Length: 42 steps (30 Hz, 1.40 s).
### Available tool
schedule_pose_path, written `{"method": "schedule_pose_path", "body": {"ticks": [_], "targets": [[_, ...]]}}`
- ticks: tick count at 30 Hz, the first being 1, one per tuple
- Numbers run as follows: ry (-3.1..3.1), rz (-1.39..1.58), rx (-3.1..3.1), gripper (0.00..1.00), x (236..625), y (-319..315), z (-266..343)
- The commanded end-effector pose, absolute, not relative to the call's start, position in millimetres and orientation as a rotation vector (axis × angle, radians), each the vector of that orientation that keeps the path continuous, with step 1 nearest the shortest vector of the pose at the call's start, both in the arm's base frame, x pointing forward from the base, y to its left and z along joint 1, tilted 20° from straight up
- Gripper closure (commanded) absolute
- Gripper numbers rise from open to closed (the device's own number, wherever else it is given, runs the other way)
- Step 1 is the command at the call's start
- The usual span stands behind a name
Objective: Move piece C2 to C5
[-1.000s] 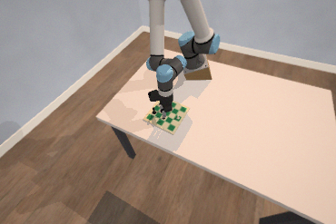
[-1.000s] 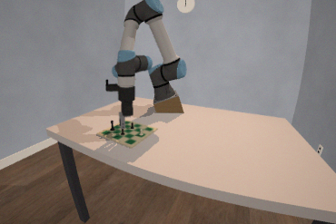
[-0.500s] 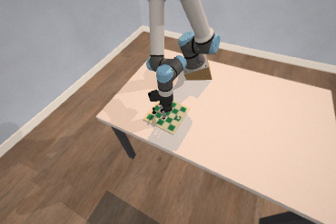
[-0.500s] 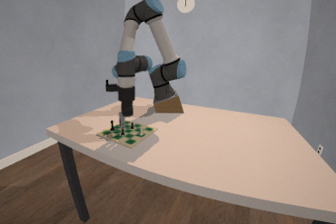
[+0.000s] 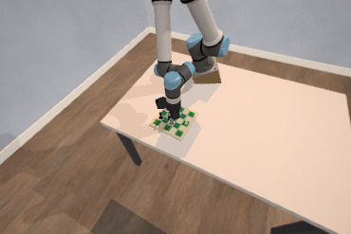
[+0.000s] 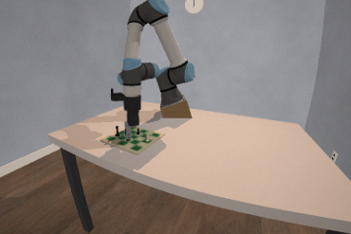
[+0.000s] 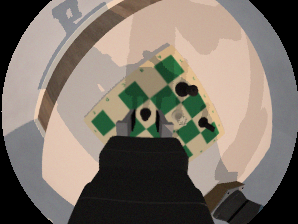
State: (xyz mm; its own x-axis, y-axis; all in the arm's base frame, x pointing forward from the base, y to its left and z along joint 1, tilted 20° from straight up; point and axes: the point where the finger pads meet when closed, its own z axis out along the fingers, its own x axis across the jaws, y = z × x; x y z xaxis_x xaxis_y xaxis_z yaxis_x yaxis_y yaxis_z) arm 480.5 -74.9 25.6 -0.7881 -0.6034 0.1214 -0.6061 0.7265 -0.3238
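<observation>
1. Step in hand: approach to pick-up. The gripper (image 7: 144,124) stands low over the green-and-cream chessboard (image 5: 186,132), which lies near the left edge of the table (image 5: 266,127), fingers pointing down.

2. End effector: the fingers stand partly open, at roughly mid-range, and nothing is clamped between them. In the wrist view a dark piece (image 7: 144,116) sits in the gap between the fingertips, bracketed but not gripped.

3. Task piece: the edge lettering is too small to read, so C2 cannot be confirmed. By judgement the bracketed dark piece is the one to move; it stands upright on the board.

4. Other pieces: two more dark pieces (image 7: 186,90) stand to the right in the wrist view, well apart from the fingers. A pale piece on a square between them is too blurred to identify.

5. Next move, by judgement: close on the piece, lift straight up clear of its neighbours, carry along the file to C5, and set down centred and upright.

6. Containers: none in view. The only other item is a brown wedge block (image 6: 176,110) at the arm's foot.
</observation>
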Motion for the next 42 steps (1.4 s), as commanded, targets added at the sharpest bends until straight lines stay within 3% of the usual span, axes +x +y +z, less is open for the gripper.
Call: {"method": "schedule_pose_path", "body": {"ticks": [1,42], "targets": [[-2.913,0.553,1.021,0.32,482.0,-77.1,19.9],[-2.913,0.553,1.021,0.32,482.4,-78.4,16.3]]}}
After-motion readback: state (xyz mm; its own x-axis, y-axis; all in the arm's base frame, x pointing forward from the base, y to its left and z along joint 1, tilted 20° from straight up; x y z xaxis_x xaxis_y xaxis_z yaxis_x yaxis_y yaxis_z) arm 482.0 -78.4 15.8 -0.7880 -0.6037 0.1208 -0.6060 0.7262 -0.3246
